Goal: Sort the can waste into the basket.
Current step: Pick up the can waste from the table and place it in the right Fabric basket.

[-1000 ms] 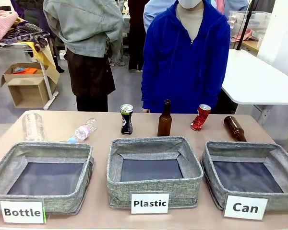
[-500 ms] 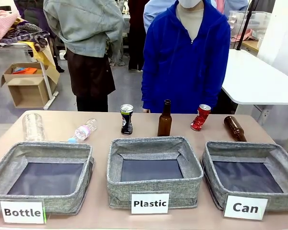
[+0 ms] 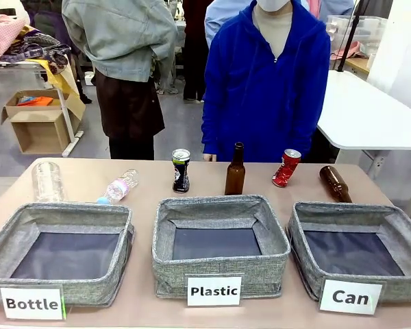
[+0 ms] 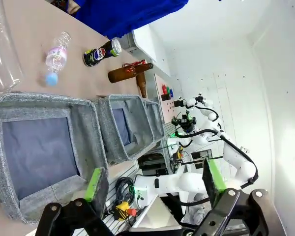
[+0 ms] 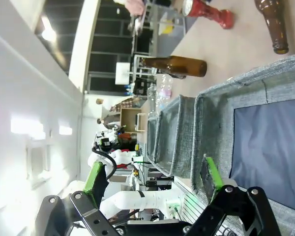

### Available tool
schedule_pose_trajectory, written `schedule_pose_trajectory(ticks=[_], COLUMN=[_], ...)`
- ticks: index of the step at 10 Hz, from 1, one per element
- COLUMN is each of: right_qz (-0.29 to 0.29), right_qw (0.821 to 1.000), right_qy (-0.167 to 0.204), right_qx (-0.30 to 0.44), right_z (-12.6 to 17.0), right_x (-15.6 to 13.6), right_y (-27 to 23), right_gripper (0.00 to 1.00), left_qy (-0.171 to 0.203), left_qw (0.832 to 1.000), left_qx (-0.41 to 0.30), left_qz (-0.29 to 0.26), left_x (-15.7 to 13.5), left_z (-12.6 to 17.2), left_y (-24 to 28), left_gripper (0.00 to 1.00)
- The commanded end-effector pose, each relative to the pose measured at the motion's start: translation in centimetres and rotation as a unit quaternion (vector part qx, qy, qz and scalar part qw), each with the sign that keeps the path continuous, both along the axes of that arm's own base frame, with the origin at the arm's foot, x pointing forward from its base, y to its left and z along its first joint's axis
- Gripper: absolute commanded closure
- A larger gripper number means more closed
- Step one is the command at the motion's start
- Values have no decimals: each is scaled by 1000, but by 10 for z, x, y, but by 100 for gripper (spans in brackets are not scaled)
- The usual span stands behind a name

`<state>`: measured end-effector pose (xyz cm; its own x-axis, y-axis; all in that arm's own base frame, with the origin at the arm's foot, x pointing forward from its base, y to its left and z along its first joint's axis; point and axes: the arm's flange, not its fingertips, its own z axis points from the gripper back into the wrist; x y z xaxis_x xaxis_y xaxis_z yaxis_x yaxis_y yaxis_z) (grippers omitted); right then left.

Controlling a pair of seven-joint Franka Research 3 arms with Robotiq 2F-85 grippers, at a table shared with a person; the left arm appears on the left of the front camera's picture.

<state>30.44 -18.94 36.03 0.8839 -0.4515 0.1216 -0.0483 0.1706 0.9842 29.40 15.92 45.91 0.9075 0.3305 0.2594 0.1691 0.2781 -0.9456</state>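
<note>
The slim black can (image 3: pixel 181 170) stands upright behind the middle bin. Farther right, the dented red can (image 3: pixel 286 168) leans at the far edge of the table, ahead of the person in blue. The grey basket labelled "Can" (image 3: pixel 342 210) sits at the front right with nothing on its dark floor. In the left wrist view my left gripper (image 4: pixel 155 179) is open short of the "Bottle" bin (image 4: pixel 49 102), and the black can (image 4: pixel 102 53) shows far off. In the right wrist view my right gripper (image 5: pixel 153 176) is open beside the Can basket (image 5: pixel 246 83), with the red can (image 5: pixel 206 11) beyond it.
A brown bottle (image 3: pixel 235 170) stands between the cans and another (image 3: pixel 335 183) lies behind the Can basket. Two clear plastic bottles (image 3: pixel 120 186) (image 3: pixel 48 181) sit at the far left. Bins labelled "Plastic" (image 3: pixel 219 205) and "Bottle" (image 3: pixel 61 210) fill the front.
</note>
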Motion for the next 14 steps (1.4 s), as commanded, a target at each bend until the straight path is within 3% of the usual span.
schedule_pose_trajectory(ticks=[1, 3, 6, 8, 10, 11, 12, 13, 14], right_qz=[4, 4, 4, 4, 4, 4, 4, 4, 4], right_qw=[1000, 1000, 1000, 1000, 1000, 1000, 1000, 1000, 1000], right_qy=[-5, -5, -5, -5, -5, -5, -5, -5, -5], right_qx=[0, 0, 0, 0, 0, 0, 0, 0, 0], right_z=[3, 3, 3, 3, 3, 3, 3, 3, 3], right_x=[0, 0, 0, 0, 0, 0, 0, 0, 0], right_y=[-2, -2, -2, -2, -2, -2, -2, -2, -2], right_gripper=[0, 0, 0, 0, 0, 0, 0, 0, 0], left_qy=[-2, -49, -175, -278, -365, -376, -333, -348, -348], left_qw=[995, 977, 916, 880, 846, 846, 861, 843, 843], left_qx=[96, 202, 308, 316, 280, 273, 269, 320, 320], left_qz=[-1, -50, -186, -221, -269, -262, -276, -255, -255], left_x=[-4, 12, 70, 103, 133, 146, 142, 124, 124], left_z=[8, 23, 24, 6, -25, -35, -26, -23, -23], left_y=[-22, -73, -174, -223, -247, -252, -249, -259, -259], left_gripper=[0, 0, 0, 0, 0, 0, 0, 0, 0])
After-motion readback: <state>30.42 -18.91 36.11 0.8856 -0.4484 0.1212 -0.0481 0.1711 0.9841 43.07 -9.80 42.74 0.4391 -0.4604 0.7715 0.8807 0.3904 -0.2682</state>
